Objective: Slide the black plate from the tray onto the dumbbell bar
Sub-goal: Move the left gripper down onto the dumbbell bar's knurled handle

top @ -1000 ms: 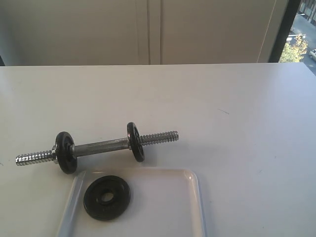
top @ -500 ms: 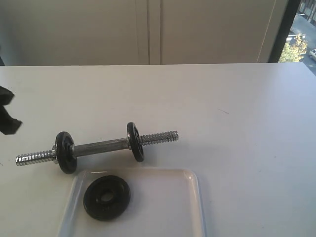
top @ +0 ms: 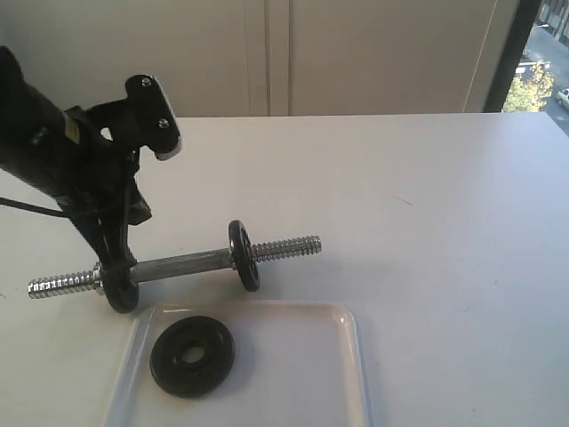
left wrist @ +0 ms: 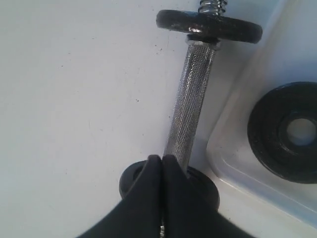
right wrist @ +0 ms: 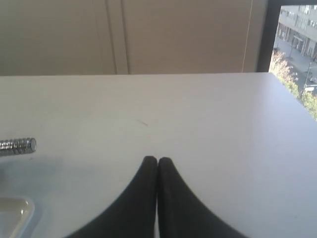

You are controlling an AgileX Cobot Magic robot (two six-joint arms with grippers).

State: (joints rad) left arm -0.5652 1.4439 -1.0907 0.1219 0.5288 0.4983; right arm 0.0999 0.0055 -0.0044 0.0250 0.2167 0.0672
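— Where were your left fingers?

— My left gripper hung over the left end of the short chrome steel dumbbell bar. Both fingers were pressed flat together, holding nothing. The tips sat just above the small black iron disc on that side, right beside the bar's knurled middle. I could not tell whether they touched the disc.

— And the thing you were meant to move?

— The flat round black cast-iron plate, with its centre hole, lay flat in the shallow translucent white plastic tray. It was toward the tray's left side, just in front of the bar, and not yet on it.

— Further right?

— A second black disc stood on the bar. Beyond it the bare threaded end pointed out over the plain white table. My right gripper hovered over bare table, well apart from the plate. Its fingers were likewise pressed together and empty.

— How would you do it well?

— I judged the bar liable to roll, so one hand ought to pin it while the other worked. The fingers had to spread before reaching the plate. Lying flat, it offered only its rim and hole. I would pinch through the hole, stand it upright and line the hole up with the free thread. Then I would push along the bar's axis, never across it.
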